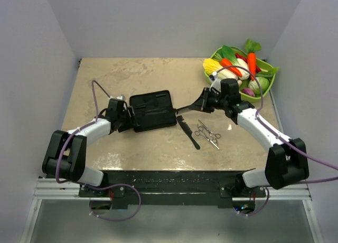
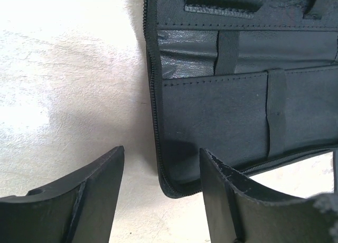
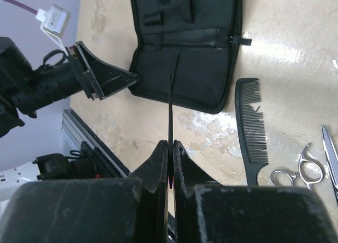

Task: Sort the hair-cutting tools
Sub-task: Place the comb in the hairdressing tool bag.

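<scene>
Your right gripper point(image 3: 170, 143) has its jaws pressed together on a comb point(image 3: 170, 95). It is pinched by one end and turned on edge, so the wrist view shows it only as a thin black line running out toward the open case point(image 3: 198, 82). Its far tip is only at the case's right edge; I cannot tell whether it touches the fabric. The comb looks light, and stiff along its spine, but it is thin. I judge it could flex or pivot in the grip if the tip catches a pocket lip. Hold it by the plain handle end rather than the teeth, and feed it in straight.

Your left gripper point(image 2: 161, 150) has its jaws apart and grips nothing. The case's zipped corner lies just ahead of the fingers and between them. The case is soft fabric and will likely slide or buckle if pushed, so that corner looks a fair place to steady it.

Farther out, the second comb point(image 3: 252, 128) lies flat on the worktop point(image 1: 132, 148), just beside the case's near right corner. The scissors point(image 1: 207, 133) lie near it on the far side, overlapping each other. Being smooth metal lying flat, they will probably be slippery and hard to get under. Take each across the shanks near the pivot, not by the rings, and mind the points.
</scene>
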`<action>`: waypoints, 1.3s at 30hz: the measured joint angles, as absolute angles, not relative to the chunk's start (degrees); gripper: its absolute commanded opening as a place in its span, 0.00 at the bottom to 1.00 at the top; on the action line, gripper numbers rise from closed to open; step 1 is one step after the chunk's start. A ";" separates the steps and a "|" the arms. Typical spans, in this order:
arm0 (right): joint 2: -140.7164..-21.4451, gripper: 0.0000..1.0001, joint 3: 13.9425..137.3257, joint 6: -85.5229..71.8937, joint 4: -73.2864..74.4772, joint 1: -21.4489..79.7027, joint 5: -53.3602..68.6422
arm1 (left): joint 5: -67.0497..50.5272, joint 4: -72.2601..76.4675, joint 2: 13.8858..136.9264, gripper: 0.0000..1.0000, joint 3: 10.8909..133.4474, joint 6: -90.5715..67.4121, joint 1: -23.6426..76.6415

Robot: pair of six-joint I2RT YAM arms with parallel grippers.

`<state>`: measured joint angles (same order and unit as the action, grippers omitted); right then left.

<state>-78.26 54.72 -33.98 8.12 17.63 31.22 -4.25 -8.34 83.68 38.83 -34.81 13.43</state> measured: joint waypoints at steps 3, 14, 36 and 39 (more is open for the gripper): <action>-82.50 0.00 57.01 -32.16 10.28 17.63 32.75 | -4.19 -8.67 84.12 0.59 39.16 -34.79 13.43; -91.48 0.00 62.61 -25.41 15.68 17.63 37.23 | -3.27 -13.39 90.11 0.49 45.76 -34.79 13.43; -98.35 0.00 73.30 -24.10 18.76 17.63 38.04 | -1.17 -21.69 96.25 0.49 53.54 -31.31 14.79; -99.07 0.00 73.32 -23.97 19.38 17.63 38.06 | 0.45 -23.46 97.21 0.50 54.96 -30.79 15.81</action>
